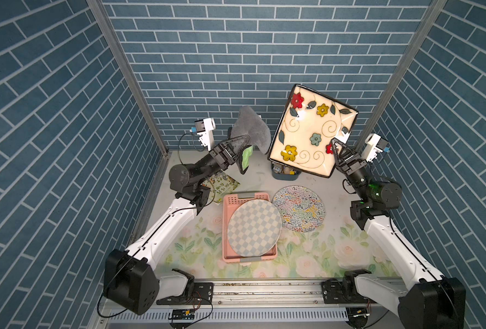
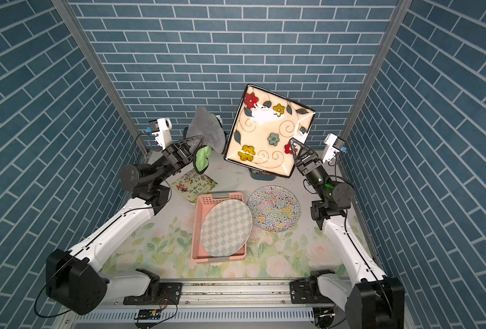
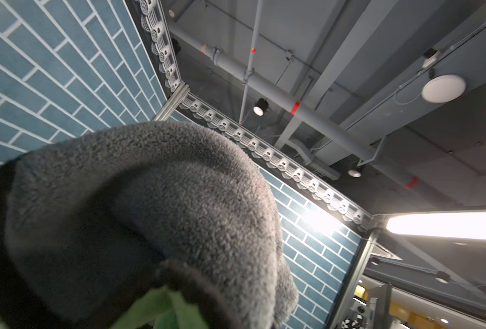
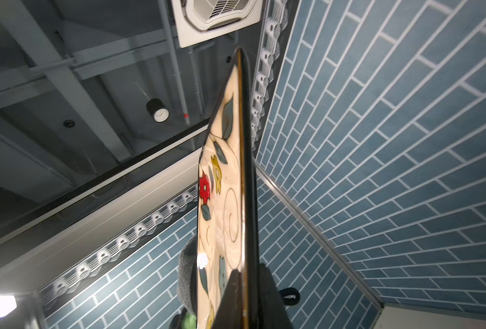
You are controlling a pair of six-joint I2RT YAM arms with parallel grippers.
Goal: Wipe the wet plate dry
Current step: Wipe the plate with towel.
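jaws on both arms are pressed together on something: the left gripper (image 1: 243,141) pinches a grey cloth (image 1: 251,126), and the right gripper (image 1: 335,145) pinches one edge of the square flowered plate (image 1: 307,128). the plate hangs in the air above the far right part of the table (image 1: 330,242), over a small blue tub (image 1: 286,174), tilted with its painted face up and toward the left arm. the cloth is lifted too, just beside the plate's left edge. in both top views a thin gap seems to part them. the right wrist view shows the cloth (image 4: 186,270) close by the face, but whether it touches cannot be told. so fetching cloth and plate looks done, while the wiping itself seems hardly under way: bright glare lies on the face, and drops cannot be made out. what is left, by this reading, is the strokes across the face and setting the plate down.
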